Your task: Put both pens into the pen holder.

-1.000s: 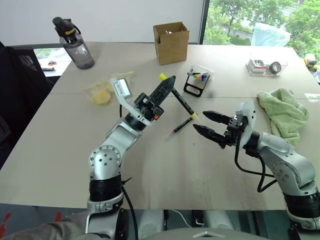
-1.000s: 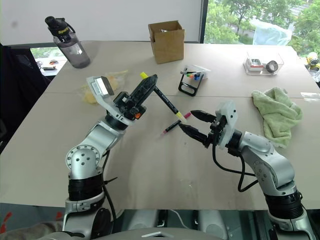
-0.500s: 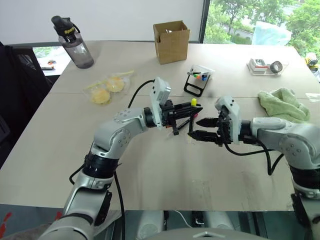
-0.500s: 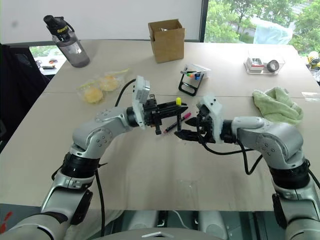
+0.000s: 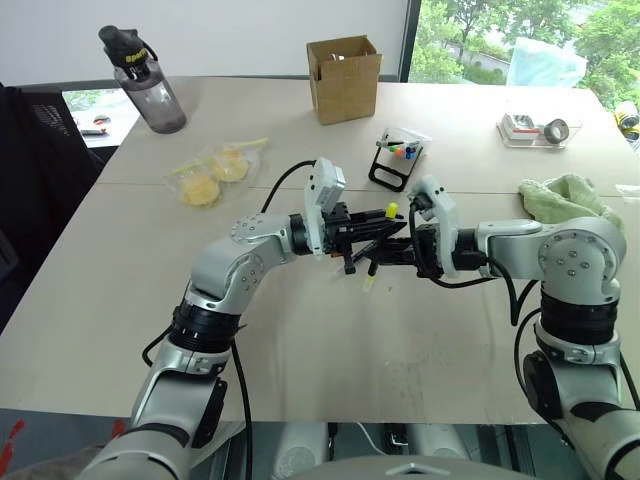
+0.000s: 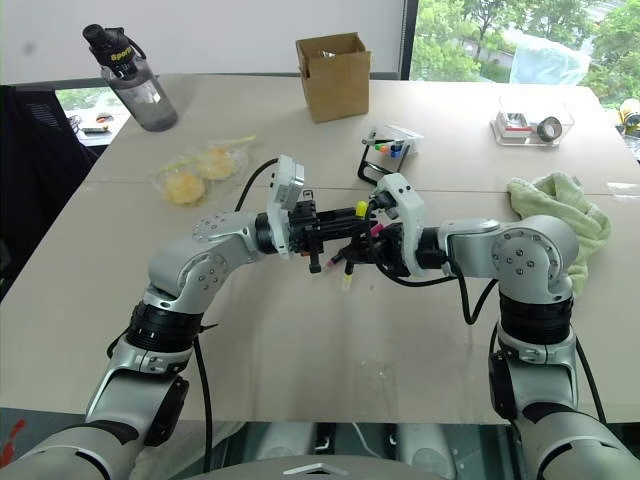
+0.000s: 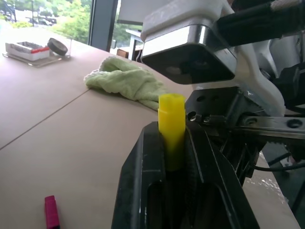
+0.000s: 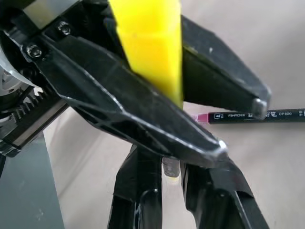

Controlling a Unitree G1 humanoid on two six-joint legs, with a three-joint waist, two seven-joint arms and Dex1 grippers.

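Two beige counter (image 5: pixel 120 300) slabs meet at a seam running across the middle, set against a white wall with a window onto green trees at the far right. Along the far edge stand a dark water bottle (image 5: pixel 140 80), a brown cardboard box (image 5: pixel 343 80) and a clear tray with tape rolls (image 5: pixel 535 128). A bag of yellow pieces (image 5: pixel 215 172) lies left of centre, and a green towel (image 5: pixel 565 195) is bunched near the right edge.

Above the counter's middle the two arms meet. The left claw (image 5: pixel 372 222) is clamped on the yellow-capped pen (image 7: pixel 171 129), whose yellow end sticks up between its fingers. The right claw (image 5: pixel 385 252) points at it from the opposite side, fingers drawn together just under the left claw's tips; it is closing its grip on the pen. The pink pen (image 8: pixel 248 115) lies flat on the counter beneath them.

The pen holder (image 5: pixel 398 158) sits beyond the claws, short colourful markers inside, with bare counter between. The near half of the counter is open on both sides of the arms.
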